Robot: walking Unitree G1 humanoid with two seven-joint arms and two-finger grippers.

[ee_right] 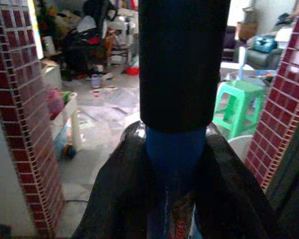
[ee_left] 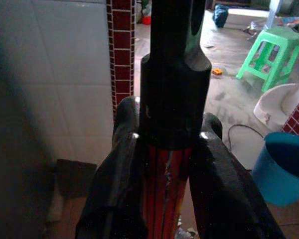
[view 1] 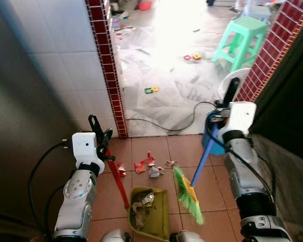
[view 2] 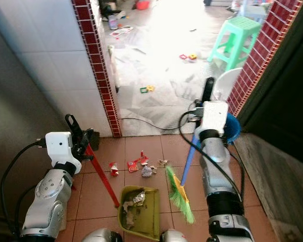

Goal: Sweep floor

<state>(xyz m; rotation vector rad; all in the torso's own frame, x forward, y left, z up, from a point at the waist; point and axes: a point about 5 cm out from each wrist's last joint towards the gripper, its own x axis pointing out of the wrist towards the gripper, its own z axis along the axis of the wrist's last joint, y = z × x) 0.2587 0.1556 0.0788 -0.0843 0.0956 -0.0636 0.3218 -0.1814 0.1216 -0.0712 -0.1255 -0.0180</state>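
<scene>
Left eye view: the left gripper (view 1: 100,132) clamps the red dustpan handle (view 1: 117,179), with the green dustpan (view 1: 150,212) at its foot already holding scraps; the right gripper (view 1: 227,103) grips the blue broom handle (view 1: 202,160), its green bristles (view 1: 188,195) just beside the pan's mouth. Loose litter (view 1: 146,165) lies just ahead of pan and bristles. Left wrist view: both fingers (ee_left: 114,189) pinch the red shaft. Right wrist view: fingers (ee_right: 114,189) close round the blue shaft. Sweeping into the pan looks underway; next, the bristles likely must reach past the litter and draw it in.

dustpan (view 1: 150,213) left of broom (view 1: 188,196), scraps (view 1: 146,165) beyond
</scene>
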